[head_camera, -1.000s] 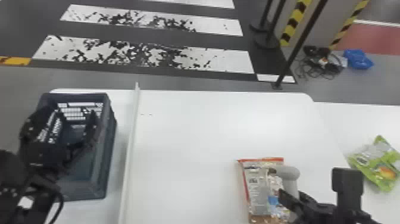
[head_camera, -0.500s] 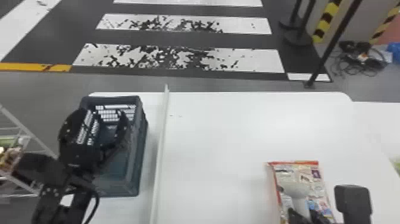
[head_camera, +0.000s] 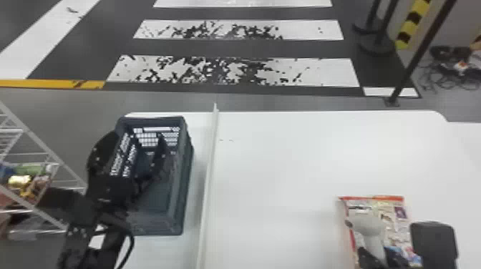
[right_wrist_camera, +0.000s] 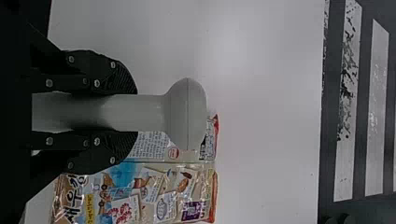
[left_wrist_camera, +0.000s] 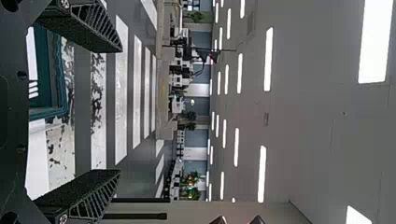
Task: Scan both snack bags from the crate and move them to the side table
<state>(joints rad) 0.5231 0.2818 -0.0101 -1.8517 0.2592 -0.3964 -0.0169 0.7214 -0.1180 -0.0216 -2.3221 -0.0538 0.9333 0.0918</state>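
A snack bag with a red-orange top edge [head_camera: 395,211] lies on the white table. Over it, in the head view, my right gripper [head_camera: 379,255] holds a pale grey scanner [head_camera: 365,226]. In the right wrist view, the gripper [right_wrist_camera: 133,113] is shut on the handle of the scanner [right_wrist_camera: 187,112], whose head overlaps the snack bag [right_wrist_camera: 154,191]. At the left, my left gripper [head_camera: 132,161] hangs over the dark blue-grey crate [head_camera: 182,186]. The left wrist view has that gripper [left_wrist_camera: 120,111] open, its fingers wide apart, near the crate [left_wrist_camera: 58,74].
A thin white divider [head_camera: 209,171] runs front to back across the table [head_camera: 279,153], between crate and bag. Left of the table stands a white wire rack [head_camera: 46,143] with colourful packages. A black post [head_camera: 418,57] rises behind the table's far right.
The head view has turned left, so a green snack bag formerly at its right is out of view. The scanner in my right gripper has moved left over the remaining bag, its head now pointing away.
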